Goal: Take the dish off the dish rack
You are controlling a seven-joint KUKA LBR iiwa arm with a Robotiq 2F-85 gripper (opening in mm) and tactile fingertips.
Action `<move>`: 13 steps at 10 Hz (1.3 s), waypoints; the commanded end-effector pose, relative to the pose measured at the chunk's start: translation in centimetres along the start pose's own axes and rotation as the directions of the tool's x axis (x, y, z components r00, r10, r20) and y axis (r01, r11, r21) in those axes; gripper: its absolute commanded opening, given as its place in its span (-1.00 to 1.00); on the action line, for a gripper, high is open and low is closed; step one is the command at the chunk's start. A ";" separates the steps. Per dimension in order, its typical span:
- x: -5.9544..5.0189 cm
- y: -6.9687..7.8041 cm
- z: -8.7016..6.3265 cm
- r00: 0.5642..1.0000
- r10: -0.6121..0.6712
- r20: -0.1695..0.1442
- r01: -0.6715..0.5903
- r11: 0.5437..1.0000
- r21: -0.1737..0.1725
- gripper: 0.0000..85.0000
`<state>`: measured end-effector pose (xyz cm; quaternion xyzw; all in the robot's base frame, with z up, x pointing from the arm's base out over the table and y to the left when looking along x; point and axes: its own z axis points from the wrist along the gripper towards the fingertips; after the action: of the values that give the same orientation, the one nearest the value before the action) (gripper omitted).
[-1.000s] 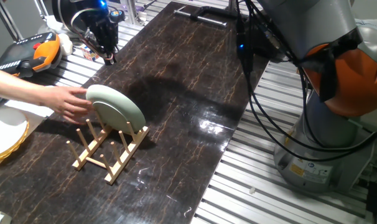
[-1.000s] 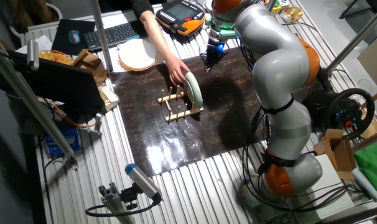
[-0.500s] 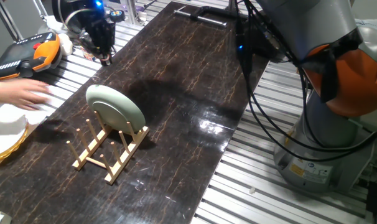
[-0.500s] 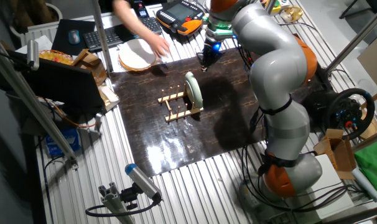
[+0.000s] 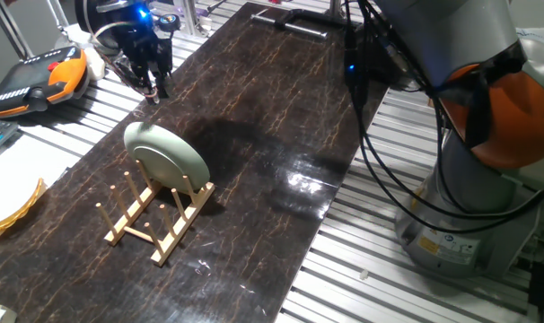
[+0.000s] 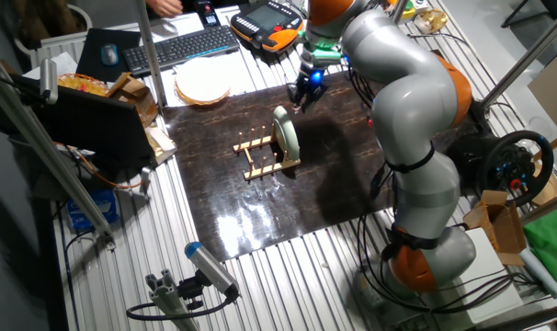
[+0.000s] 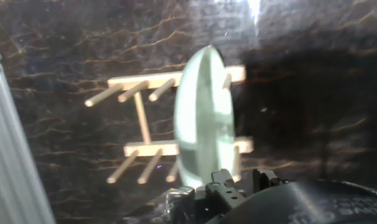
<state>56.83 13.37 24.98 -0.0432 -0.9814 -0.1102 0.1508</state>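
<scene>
While the hand view looks straight along the fingers, only the dark base of the gripper point(image 7: 238, 190) shows at its bottom edge, the fingertips are cut off, and both fixed views show the gripper point(image 5: 153, 85) small and dark, but the jaws are partly apart. It hangs high over the far edge of the dark marbled table point(image 5: 281, 108), pointing down, well apart from the dish point(image 5: 167, 155), with the arm point(image 6: 389, 83) bent over from its base. That dish stands on edge, leaning slightly, between the pegs at one end of the dish rack point(image 5: 155, 215). Part of the rack's rails is perhaps hidden behind it.
</scene>
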 end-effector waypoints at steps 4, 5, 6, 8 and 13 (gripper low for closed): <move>0.0 1.9 1.3 0.999 0.024 0.023 -0.023 0.999 -0.027 -0.25; -0.1 1.9 1.3 0.999 0.024 0.022 -0.023 0.999 -0.033 -0.25; -0.1 1.8 1.4 1.000 0.013 0.018 -0.013 0.999 -0.031 -0.27; -0.2 1.2 1.5 1.000 -0.005 0.007 0.005 0.999 -0.032 -0.30; -0.5 0.9 1.8 1.000 -0.012 -0.017 0.009 0.986 -0.167 -0.31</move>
<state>56.87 14.63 23.33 -0.0515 -0.9666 -0.1969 0.1561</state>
